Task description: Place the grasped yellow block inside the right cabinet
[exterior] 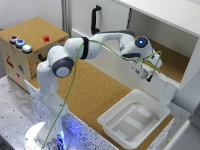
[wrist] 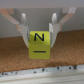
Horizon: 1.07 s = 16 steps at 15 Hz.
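Note:
My gripper [exterior: 149,74] is shut on the yellow block [wrist: 40,43], a small yellow cube with a black "N" on it, held between both fingers [wrist: 25,32]. In the exterior view the fingers mostly hide the block. The gripper hangs at the front edge of the right cabinet [exterior: 172,61], a white-walled compartment with a brown cork floor. The cork floor [wrist: 65,50] also shows in the wrist view, behind and below the block, with a white ledge in front of it. The block is in the air and touches nothing but the fingers.
A white plastic bin [exterior: 132,120] sits on the cork table [exterior: 95,95] below the gripper. A white door with a black handle [exterior: 95,20] stands to the exterior view's left of the cabinet. A cork-covered box with buttons [exterior: 30,42] is at the far left.

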Each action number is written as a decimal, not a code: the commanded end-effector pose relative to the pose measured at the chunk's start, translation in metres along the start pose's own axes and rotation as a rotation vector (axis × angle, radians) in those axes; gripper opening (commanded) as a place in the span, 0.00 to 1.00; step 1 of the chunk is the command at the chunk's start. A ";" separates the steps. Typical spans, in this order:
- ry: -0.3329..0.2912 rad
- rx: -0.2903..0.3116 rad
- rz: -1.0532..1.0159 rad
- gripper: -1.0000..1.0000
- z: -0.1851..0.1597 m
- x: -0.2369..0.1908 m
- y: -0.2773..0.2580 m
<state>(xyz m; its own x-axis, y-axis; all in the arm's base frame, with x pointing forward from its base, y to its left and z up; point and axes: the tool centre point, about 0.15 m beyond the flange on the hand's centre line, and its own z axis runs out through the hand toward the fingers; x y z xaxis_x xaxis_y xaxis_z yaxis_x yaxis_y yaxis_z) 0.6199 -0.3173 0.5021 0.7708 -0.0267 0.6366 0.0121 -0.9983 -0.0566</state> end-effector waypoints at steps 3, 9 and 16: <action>0.008 0.021 -0.068 0.00 0.056 0.024 0.012; 0.102 -0.094 0.024 1.00 0.071 0.036 0.008; 0.144 -0.084 0.072 1.00 0.003 0.030 0.011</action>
<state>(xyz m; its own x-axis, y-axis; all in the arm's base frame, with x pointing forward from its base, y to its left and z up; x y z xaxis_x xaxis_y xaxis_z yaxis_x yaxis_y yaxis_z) 0.6683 -0.3311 0.4896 0.7027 -0.0652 0.7085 -0.0836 -0.9965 -0.0088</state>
